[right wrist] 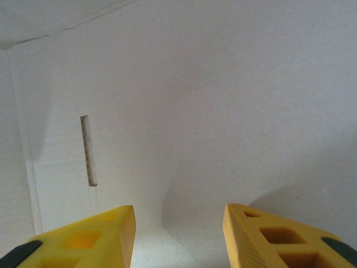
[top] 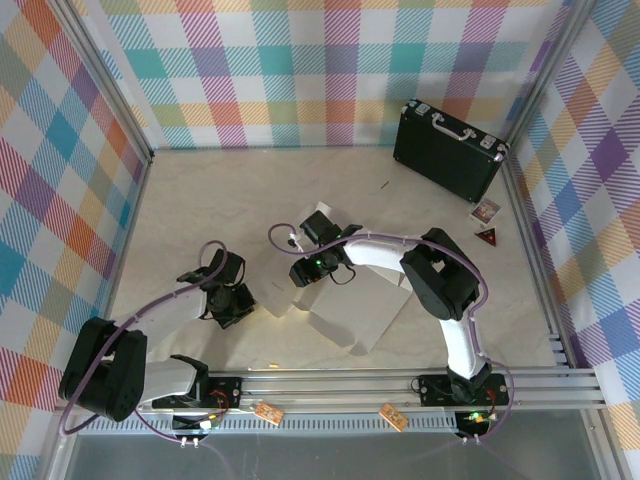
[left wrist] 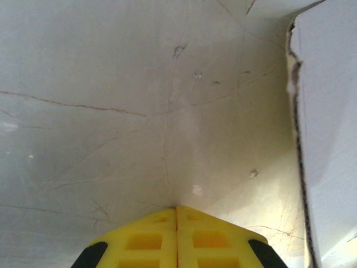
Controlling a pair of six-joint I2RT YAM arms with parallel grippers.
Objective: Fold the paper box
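Observation:
The paper box (top: 350,320) lies partly folded on the table with its white side up, in the middle in front of the arms. My left gripper (top: 237,303) is just left of it, and its yellow fingers (left wrist: 177,208) are shut with nothing between them, tips down at the bare table. The box's white edge (left wrist: 329,139) runs down the right side of the left wrist view. My right gripper (top: 310,270) hovers over the box's left part. It is open (right wrist: 179,215) above a white panel that has a narrow slot (right wrist: 88,151), and it holds nothing.
A black briefcase (top: 450,148) stands at the back right against the checked wall. A small card (top: 485,211) and a red triangle (top: 487,236) lie near it. Two small tan pieces (top: 267,413) sit on the front rail. Walls close in three sides.

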